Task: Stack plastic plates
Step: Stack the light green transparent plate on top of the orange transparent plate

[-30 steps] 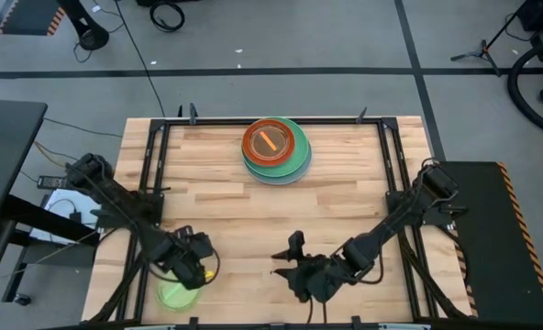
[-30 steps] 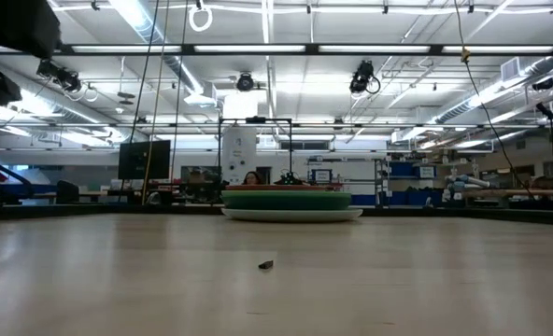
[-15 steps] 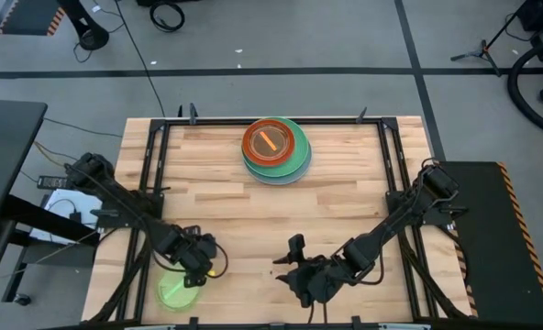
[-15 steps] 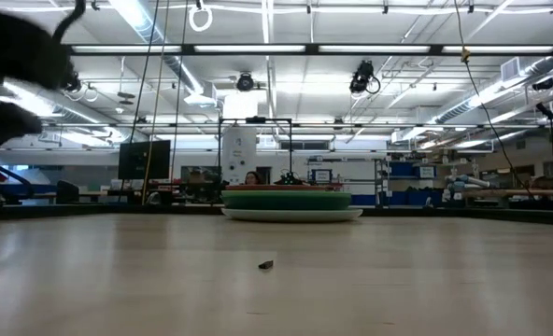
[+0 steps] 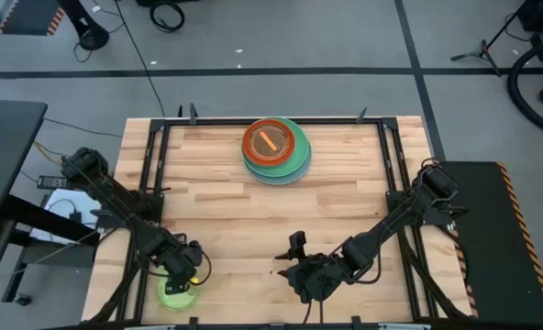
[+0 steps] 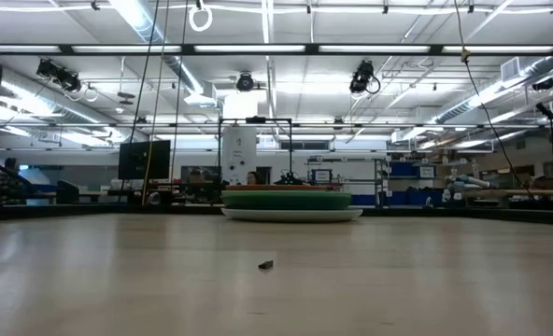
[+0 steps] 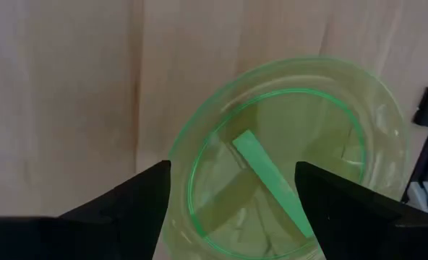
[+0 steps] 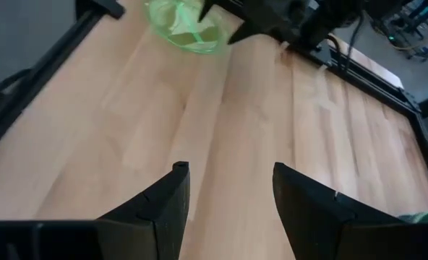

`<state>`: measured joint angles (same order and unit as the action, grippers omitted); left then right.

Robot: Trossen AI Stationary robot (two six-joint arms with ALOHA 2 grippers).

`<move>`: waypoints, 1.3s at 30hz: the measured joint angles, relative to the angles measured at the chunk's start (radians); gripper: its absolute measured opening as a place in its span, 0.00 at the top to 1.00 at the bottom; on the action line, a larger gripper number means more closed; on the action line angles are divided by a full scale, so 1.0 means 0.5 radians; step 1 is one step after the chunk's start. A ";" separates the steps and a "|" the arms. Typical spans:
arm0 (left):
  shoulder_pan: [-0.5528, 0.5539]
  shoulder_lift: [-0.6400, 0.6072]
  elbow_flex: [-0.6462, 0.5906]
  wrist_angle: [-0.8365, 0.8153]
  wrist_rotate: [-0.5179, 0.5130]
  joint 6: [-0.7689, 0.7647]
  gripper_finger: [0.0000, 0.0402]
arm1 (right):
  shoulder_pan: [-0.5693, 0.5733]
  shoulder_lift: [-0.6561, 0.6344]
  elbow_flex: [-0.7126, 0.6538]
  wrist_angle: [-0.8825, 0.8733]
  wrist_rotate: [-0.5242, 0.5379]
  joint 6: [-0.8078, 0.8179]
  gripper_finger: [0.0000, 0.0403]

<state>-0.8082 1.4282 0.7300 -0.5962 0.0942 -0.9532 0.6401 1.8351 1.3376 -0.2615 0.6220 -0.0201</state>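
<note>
Stacking nearly done
Stack (image 5: 275, 149) built; lime plate (image 7: 290, 159) left, under spread left gripper (image 7: 232, 191); right gripper (image 8: 230, 189) spread, idle

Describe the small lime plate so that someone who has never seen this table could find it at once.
Start from the wooden table; the stack of plates sits at its far edge. Go to the opposite near edge, at the left corner, where the left tool hangs open. The small lime plate lies beneath it, alone, translucent green, unlike the stacked opaque ones.
</note>
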 joint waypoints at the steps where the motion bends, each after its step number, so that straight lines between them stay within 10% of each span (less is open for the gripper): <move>1: 0.000 -0.006 -0.027 0.020 0.006 -0.021 0.25 | -0.005 0.000 0.000 0.000 0.009 0.007 0.49; 11: 0.002 -0.016 -0.306 0.308 0.028 -0.219 0.36 | -0.025 0.001 0.000 -0.012 -0.041 0.131 0.49; 39: -0.087 -0.222 -0.046 -0.323 -0.108 -0.221 0.40 | -0.083 0.001 0.000 -0.074 -0.153 0.126 0.49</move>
<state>-0.8516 1.3171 0.7071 -0.7575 0.0402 -1.0637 0.5987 1.8355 1.3376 -0.2986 0.5457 0.0430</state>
